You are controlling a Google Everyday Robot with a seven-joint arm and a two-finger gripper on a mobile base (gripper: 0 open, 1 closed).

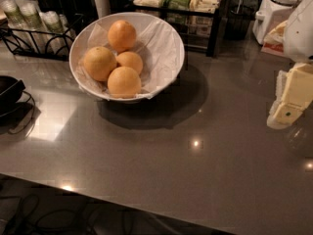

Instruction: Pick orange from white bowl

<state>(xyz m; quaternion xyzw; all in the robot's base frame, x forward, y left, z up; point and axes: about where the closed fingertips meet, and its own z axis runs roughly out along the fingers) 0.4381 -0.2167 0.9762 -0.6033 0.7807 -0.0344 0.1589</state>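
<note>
The white bowl [166, 43], lined with crinkled white paper, stands on the grey counter at upper left of centre. Several oranges lie in it: one at the back [122, 35], one at the left [99, 63], one in the middle [130, 61] and one at the front [124, 82]. My gripper [286, 112] hangs at the right edge of the view, well to the right of the bowl and above the counter. It holds nothing that I can see.
A dark black dish [9, 91] on a wire stand sits at the left edge. A wire rack with bottles [29, 21] and a shelf of packets [181, 4] stand behind the bowl. A white appliance [274, 9] is at the back right. The counter's front edge [122, 202] runs along the bottom.
</note>
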